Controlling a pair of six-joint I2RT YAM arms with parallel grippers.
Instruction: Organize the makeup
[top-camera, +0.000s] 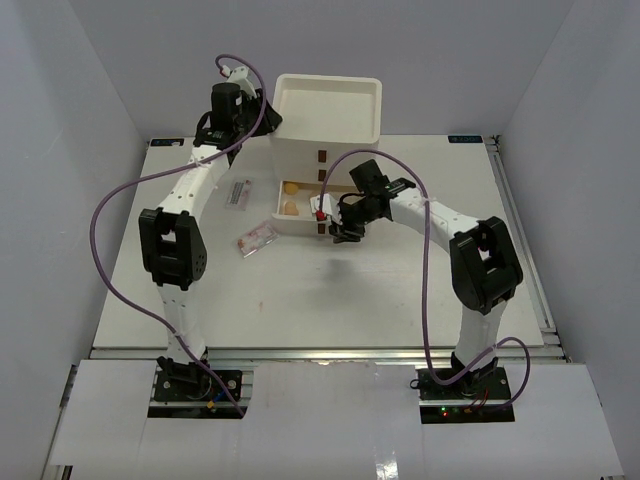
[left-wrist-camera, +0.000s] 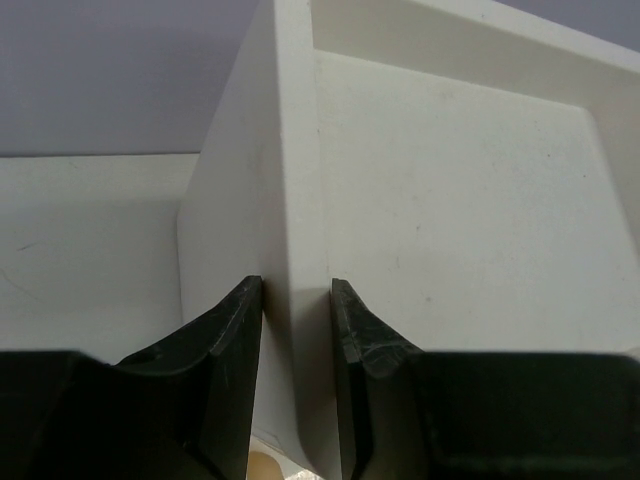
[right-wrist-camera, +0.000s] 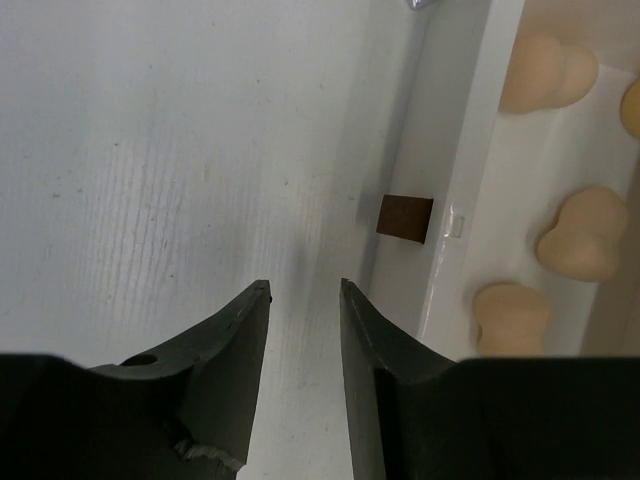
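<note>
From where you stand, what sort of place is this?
Probably a robot test bench in a lab: a left arm and right arm, both cabled, bolted to a white table, plain walls closing it in, and a drawer box with sponges as practice props.

Bright, even light falls from above. In front of the white three-drawer box (top-camera: 300, 150) a faint grey shadow lies on the table (top-camera: 300, 300). In the wrist views the box wall is sharp, but the black fingers (left-wrist-camera: 225, 380) below it are dark and soft.
</note>
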